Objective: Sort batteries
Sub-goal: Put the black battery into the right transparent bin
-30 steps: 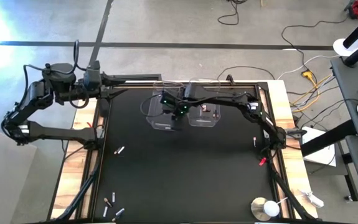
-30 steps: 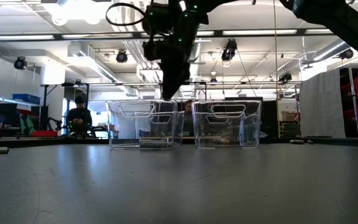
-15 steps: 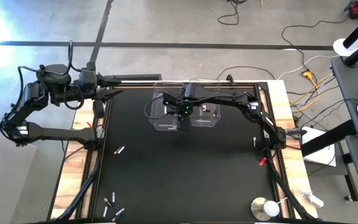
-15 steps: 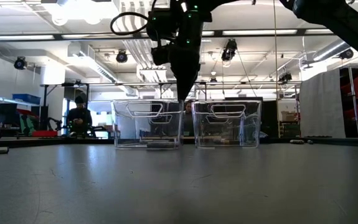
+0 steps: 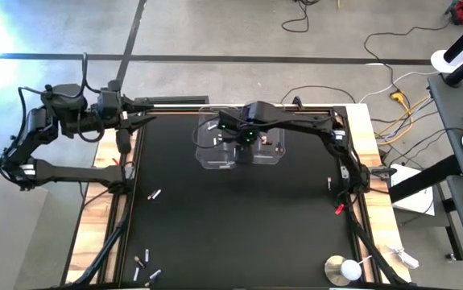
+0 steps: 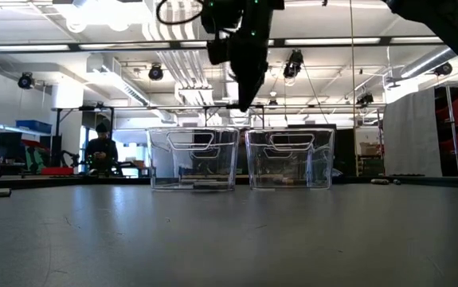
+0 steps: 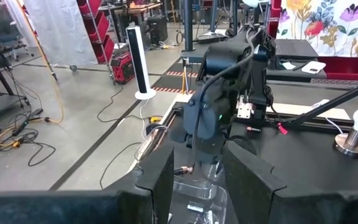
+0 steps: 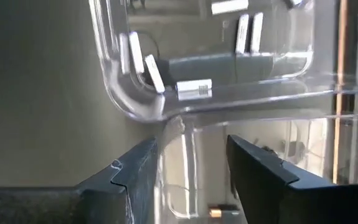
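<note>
Your tabletop (image 5: 239, 225) carries two bins (image 5: 217, 145) at its far middle, already holding several batteries (image 8: 194, 88). Your right gripper (image 5: 245, 146) hangs above them, jaws apart and empty. Loose batteries (image 5: 155, 194) wait near-left; sorting is unfinished.

**What I cannot make out from here**

From above, the right arm (image 5: 295, 125) covers the gap between the two clear bins (image 5: 215, 153), and the right gripper's (image 5: 245, 143) fingertips are lost against it. The loose batteries (image 5: 155, 194) at the table's near edge are too small to sort by type. In the low view, the right arm runs off the top.
</note>
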`<state>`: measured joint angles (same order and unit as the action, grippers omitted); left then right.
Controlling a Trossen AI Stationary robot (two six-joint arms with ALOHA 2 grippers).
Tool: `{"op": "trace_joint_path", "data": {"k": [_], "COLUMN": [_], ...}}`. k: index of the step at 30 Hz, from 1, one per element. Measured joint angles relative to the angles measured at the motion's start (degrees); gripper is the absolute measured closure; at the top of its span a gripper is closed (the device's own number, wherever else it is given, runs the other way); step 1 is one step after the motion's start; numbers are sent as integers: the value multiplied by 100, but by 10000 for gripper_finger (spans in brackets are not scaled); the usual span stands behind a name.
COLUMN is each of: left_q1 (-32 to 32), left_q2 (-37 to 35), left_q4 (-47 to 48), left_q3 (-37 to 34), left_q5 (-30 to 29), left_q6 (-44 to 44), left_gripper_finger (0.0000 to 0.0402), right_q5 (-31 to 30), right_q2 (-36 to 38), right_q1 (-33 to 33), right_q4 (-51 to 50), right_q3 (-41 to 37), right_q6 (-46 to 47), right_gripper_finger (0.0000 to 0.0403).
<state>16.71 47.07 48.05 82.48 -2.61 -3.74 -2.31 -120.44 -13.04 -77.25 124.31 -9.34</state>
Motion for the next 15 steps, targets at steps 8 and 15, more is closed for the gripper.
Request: {"op": "trace_joint_path", "data": {"k": [8,15], "left_q1": [0,0], "left_q2": [-2,9], "left_q4": [2,2], "left_q3": [0,0], "left_q5": [9,22], "left_q6": [176,224], "left_gripper_finger": [283,283], "right_q5": [86,390], "right_q2": [-41,-41], "right_q1": [-11,129], "right_q4": [204,293], "right_q3": [-906,-1160], "right_q6": [162,269], "right_gripper_finger": [216,216]}}
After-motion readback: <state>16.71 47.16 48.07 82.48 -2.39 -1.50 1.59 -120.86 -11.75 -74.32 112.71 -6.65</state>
